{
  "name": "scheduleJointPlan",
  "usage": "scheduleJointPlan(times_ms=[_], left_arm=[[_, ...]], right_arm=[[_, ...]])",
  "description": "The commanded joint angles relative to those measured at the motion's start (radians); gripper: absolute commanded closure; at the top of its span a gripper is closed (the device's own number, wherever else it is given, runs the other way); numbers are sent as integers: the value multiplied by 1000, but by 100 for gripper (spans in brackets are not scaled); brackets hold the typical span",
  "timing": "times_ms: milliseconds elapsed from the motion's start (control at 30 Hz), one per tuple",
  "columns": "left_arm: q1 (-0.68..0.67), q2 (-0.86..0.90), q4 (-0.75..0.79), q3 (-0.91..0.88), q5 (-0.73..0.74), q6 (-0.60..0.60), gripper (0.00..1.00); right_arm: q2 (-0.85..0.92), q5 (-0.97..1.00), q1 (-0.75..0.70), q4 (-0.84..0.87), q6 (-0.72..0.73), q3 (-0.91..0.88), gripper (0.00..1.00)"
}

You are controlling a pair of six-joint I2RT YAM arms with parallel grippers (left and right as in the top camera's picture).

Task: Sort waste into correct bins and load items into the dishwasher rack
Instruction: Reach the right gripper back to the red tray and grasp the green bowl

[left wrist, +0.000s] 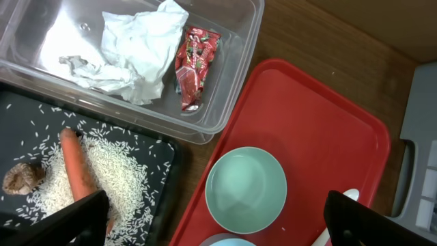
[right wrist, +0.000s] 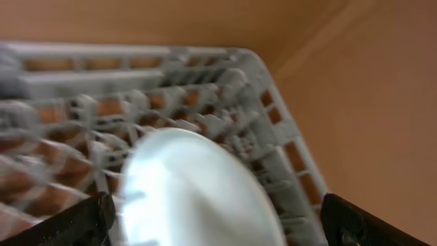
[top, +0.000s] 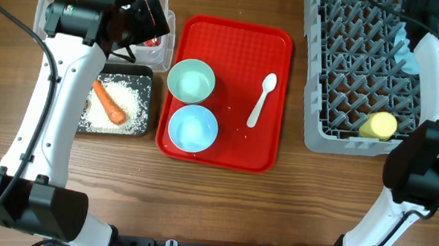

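Overhead table [top: 220,196]: brown wood grain, flat, carrying everything below.
Dishwasher rack [top: 346,62]: grey plastic square-grid crate with upright pegs, at the far right of the table.
Red tray [top: 242,52]: flat, glossy red plastic rectangle with rounded corners, between the tubs and the rack, long axis running near to far.
Clear tub [left wrist: 232,82]: transparent plastic rectangle at the far left, just beyond the black tub.
Black tub [top: 139,73]: shallow, matte rectangle just left of the tray.
Plate [right wrist: 198,191]: pale blue, round and smooth, in the rack; blurred in the right wrist view.
Blue bowl [top: 192,128]: pale blue, round, upright on the tray's near left.
Mint bowl [top: 190,81]: round, upright, touching the blue bowl on its far side.
Carrot [top: 109,103]: orange, tapered, lying on the rice in the black tub, long axis diagonal from far left to near right.
Spoon [top: 260,101]: white plastic, on the tray right of the bowls, bowl end pointing far right, handle near left.
Cup [top: 379,125]: yellow, on its side at the rack's near edge.
Tissue [left wrist: 140,51]: white, crumpled, in the clear tub.
Wrapper [left wrist: 194,65]: red, crinkled, just beside the tissue.
Food scrap [left wrist: 20,179]: brown, lumpy, near the carrot.
Rice [left wrist: 119,171]: loose white grains scattered in the black tub.
Left gripper [left wrist: 217,219]: fingers wide apart, empty, above the tubs.
Right gripper [right wrist: 213,219]: fingers wide apart, above the plate.
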Motion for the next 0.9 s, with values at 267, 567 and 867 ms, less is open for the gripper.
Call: scheduleJointPlan(times_ms=[267, 567, 867], left_arm=[[3, -3, 1, 12, -13, 1, 0], [3, -3, 1, 12, -13, 1, 0], [3, -3, 1, 12, -13, 1, 0]], right_arm=[[-235, -1053, 267, -368, 385, -5, 0], [-21, -1048, 554, -387, 546, -147, 8], [154, -906, 649, -353, 750, -147, 35]])
